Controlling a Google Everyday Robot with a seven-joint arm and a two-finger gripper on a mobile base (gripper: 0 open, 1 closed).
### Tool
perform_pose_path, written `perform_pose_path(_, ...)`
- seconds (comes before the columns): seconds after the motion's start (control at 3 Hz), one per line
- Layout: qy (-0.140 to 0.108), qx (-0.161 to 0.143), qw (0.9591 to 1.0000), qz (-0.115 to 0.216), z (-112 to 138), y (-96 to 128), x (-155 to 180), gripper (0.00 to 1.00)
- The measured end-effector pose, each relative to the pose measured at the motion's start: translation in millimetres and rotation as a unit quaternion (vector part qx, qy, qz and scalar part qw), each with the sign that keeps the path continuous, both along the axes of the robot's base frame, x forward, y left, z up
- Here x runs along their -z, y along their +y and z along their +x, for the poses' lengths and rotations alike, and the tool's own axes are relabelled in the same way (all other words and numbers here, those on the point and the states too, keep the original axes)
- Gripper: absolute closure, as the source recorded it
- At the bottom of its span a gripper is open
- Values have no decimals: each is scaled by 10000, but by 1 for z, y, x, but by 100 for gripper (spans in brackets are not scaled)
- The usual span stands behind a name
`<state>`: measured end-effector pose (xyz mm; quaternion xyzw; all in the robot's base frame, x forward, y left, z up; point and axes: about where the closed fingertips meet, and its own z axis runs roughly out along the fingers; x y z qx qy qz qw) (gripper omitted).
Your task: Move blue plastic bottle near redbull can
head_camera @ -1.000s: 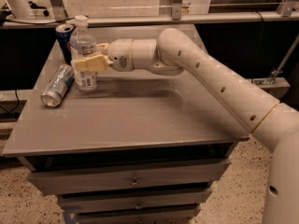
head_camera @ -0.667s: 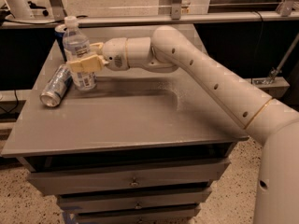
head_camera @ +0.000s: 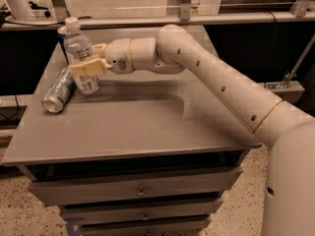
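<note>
The blue plastic bottle [head_camera: 78, 48], clear with a white cap and a pale label, stands slightly tilted at the table's back left. My gripper [head_camera: 89, 58] reaches in from the right and is opening around its middle, with one tan finger [head_camera: 87, 68] across the front. The redbull can [head_camera: 58, 89], silver with blue patches, lies on its side just left of the bottle's base, touching or nearly touching it. The bottle's base rests on the table.
A dark blue can [head_camera: 62, 32] stands upright behind the bottle, mostly hidden by it. The grey table [head_camera: 147, 127] has drawers below its front edge. My arm [head_camera: 216, 82] spans the table's right half. A railing runs behind the table.
My gripper has carried the bottle a little to the left, closer to the lying can. The bottle now covers most of the dark blue can behind it.
</note>
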<state>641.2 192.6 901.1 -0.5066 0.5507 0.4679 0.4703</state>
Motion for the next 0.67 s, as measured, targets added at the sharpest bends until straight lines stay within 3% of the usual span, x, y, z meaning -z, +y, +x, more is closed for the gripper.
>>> perform_pose_path(0.33,-1,-1,10000,-1,0,0,0,13)
perform_pose_path(0.67,-25,-27,10000,-28,-2,0,4,0)
